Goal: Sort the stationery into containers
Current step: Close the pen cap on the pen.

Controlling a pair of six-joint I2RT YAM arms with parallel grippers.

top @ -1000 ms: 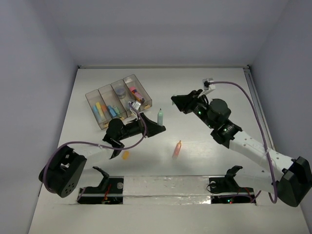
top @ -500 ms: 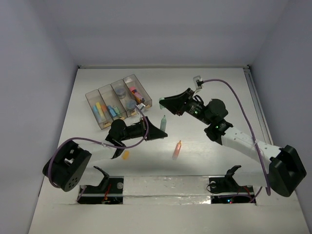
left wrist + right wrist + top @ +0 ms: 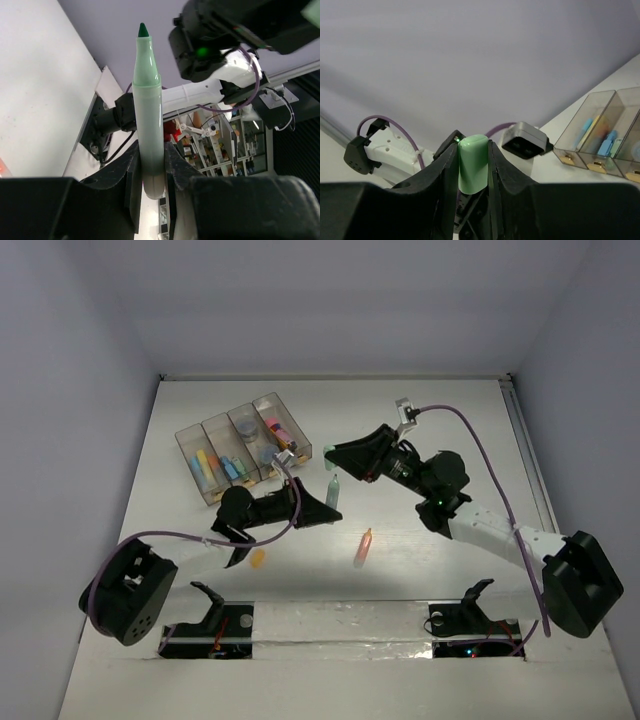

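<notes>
My left gripper [image 3: 323,506] is shut on the lower end of a pale green marker [image 3: 332,492] and holds it upright, uncapped, with its dark green tip up; the left wrist view shows the marker [image 3: 148,115] between the fingers [image 3: 131,185]. My right gripper [image 3: 333,454] is shut on a light green cap [image 3: 473,164], held just above the marker's tip. The smoky four-compartment tray [image 3: 190,445] lies at the back left with several coloured pieces inside. An orange marker [image 3: 363,546] and a small yellow piece [image 3: 258,558] lie on the table.
The tray's end [image 3: 580,150] shows at the right of the right wrist view. A taped strip with two arm mounts [image 3: 340,622] runs along the near edge. White walls enclose the table on three sides.
My right gripper has swung left with the cap until it is over the marker's tip. My left gripper has shifted the marker slightly toward the near right.
</notes>
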